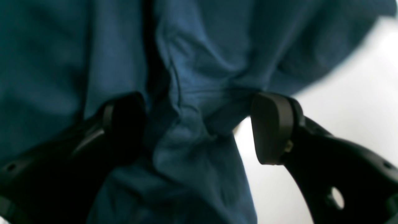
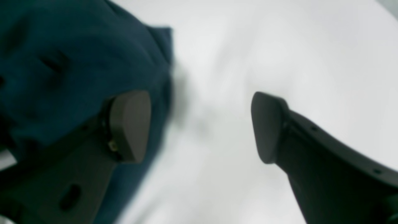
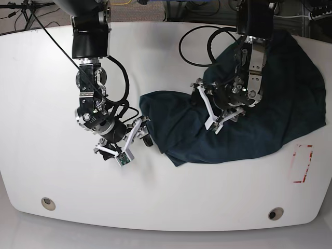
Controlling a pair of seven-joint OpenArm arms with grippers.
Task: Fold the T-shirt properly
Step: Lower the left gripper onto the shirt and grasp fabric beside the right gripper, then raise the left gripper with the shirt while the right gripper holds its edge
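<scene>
The T-shirt [image 3: 259,104], plain dark teal, lies crumpled on the right half of the white table [image 3: 52,78]. My left gripper [image 3: 207,111] hangs over the shirt's middle-left part. In the left wrist view this left gripper [image 1: 199,127] is open, its fingers [image 1: 270,127] straddling a raised ridge of the T-shirt [image 1: 192,77] without pinching it. My right gripper [image 3: 141,134] sits at the shirt's left edge. Seen from the right wrist, the right gripper [image 2: 199,127] is open over bare table, one finger [image 2: 130,124] above the edge of the T-shirt [image 2: 62,62].
A red rectangular outline [image 3: 302,163] is marked on the table at the right, beside the shirt's hem. Two round holes [image 3: 47,203] [image 3: 275,213] sit near the front edge. Black cables [image 3: 197,41] loop at the back behind the arms.
</scene>
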